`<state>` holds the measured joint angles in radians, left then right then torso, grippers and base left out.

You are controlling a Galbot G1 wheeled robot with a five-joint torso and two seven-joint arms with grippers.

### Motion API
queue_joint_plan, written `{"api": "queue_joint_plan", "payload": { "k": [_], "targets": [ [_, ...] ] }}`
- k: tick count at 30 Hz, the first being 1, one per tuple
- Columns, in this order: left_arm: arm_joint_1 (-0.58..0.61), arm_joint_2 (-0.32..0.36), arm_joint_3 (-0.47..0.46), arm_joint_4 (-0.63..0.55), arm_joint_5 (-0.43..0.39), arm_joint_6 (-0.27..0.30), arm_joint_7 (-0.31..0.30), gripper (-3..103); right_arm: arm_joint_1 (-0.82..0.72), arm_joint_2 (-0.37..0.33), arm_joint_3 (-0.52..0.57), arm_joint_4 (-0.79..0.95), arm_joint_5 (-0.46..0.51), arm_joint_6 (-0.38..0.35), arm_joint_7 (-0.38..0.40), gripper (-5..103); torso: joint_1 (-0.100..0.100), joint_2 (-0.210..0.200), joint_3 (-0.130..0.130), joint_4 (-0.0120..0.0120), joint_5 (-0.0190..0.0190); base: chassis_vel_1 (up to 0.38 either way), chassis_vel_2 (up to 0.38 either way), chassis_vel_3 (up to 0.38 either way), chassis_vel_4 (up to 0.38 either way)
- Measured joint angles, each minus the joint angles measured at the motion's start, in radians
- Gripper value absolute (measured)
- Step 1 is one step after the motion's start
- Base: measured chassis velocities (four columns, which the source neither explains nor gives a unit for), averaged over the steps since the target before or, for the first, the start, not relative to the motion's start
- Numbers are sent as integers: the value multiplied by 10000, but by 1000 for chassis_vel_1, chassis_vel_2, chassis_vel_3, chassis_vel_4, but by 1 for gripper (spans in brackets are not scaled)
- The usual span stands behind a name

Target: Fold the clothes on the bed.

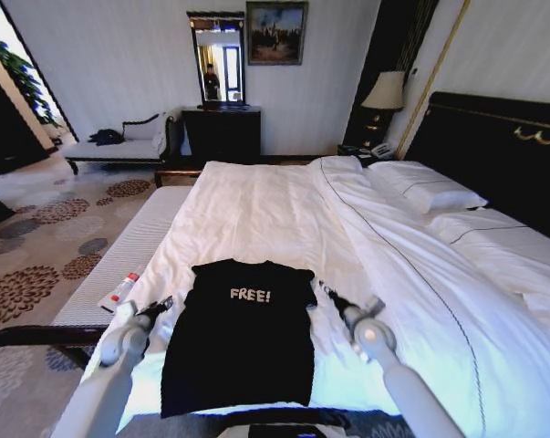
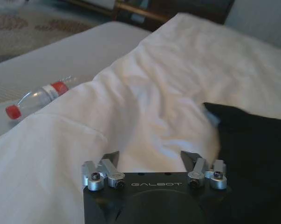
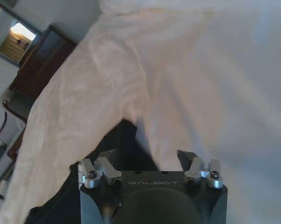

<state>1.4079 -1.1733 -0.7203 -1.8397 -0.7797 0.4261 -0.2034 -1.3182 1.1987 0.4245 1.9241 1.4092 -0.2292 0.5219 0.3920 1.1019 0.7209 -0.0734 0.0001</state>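
The clothes, a black T-shirt (image 1: 243, 338) with white "FREE!" lettering, lie flat on the white bed (image 1: 284, 210), hem toward me. My left gripper (image 1: 163, 305) hovers open just off the shirt's left sleeve. In the left wrist view this gripper (image 2: 149, 157) is over white sheet, the black shirt (image 2: 254, 154) beside one finger. My right gripper (image 1: 324, 290) stands open by the right sleeve. The right wrist view has it (image 3: 146, 155) open above the shirt's edge (image 3: 124, 137). Nothing is between either pair of fingers.
A plastic bottle (image 1: 121, 290) with a red cap lies on the bench (image 1: 138, 242) left of the bed, also seen as the bottle (image 2: 35, 98). Pillows (image 1: 430, 192) and the dark headboard (image 1: 493, 146) are at right. A chaise longue (image 1: 119, 146) and dresser (image 1: 222, 132) stand at the far wall.
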Motion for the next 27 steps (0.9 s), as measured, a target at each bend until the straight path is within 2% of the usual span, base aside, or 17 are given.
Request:
{"api": "queue_joint_plan", "payload": {
  "k": [2,3,4,6,14,15,18,20,22,23,26,27],
  "targets": [
    [416,-257,-214,-517,224,-229,123,89,-90,454,48,46,112,-3,78,89,0,0,0,3,2,0,0,0,0],
    [416,-257,-214,-517,224,-229,123,89,-90,454,48,46,112,-3,78,89,0,0,0,3,2,0,0,0,0],
    [547,-409,-307,-709,292,-298,138,93,-92,601,40,37,155,-3,104,89,1,0,1,2,0,0,0,0,0],
    [730,-732,-510,-1003,324,-371,89,99,-52,865,-31,-57,224,-3,141,97,1,0,2,0,0,0,0,0,0],
    [1163,-1059,-983,-1306,420,-356,-152,100,194,1357,-39,-274,509,22,187,100,3,-1,3,1,-2,0,0,0,0],
    [1205,-1059,-1065,-1363,393,-336,-188,100,188,1402,-39,-278,540,23,203,103,3,-1,3,1,-1,0,0,0,0],
    [1267,-1055,-1209,-1465,293,-283,-257,100,150,1474,-52,-290,571,35,235,97,3,-1,3,0,-2,0,0,0,0],
    [1298,-1058,-1282,-1527,249,-241,-298,100,128,1522,-54,-302,605,53,271,89,3,-2,3,0,0,0,0,0,0],
    [1301,-1080,-1295,-1545,246,-233,-316,100,127,1529,-50,-303,620,60,283,89,3,-1,3,0,0,0,0,0,0],
    [1303,-1124,-1298,-1562,246,-219,-338,100,132,1525,-33,-309,633,68,290,78,3,-2,3,0,-1,0,0,0,0],
    [1304,-1209,-1288,-1584,260,-204,-359,100,160,1489,2,-334,669,81,293,73,3,-2,3,0,-1,0,0,0,0],
    [1303,-1257,-1271,-1591,276,-198,-369,100,177,1464,25,-359,682,87,294,67,3,-2,3,0,0,0,0,0,0]
  ]
}}
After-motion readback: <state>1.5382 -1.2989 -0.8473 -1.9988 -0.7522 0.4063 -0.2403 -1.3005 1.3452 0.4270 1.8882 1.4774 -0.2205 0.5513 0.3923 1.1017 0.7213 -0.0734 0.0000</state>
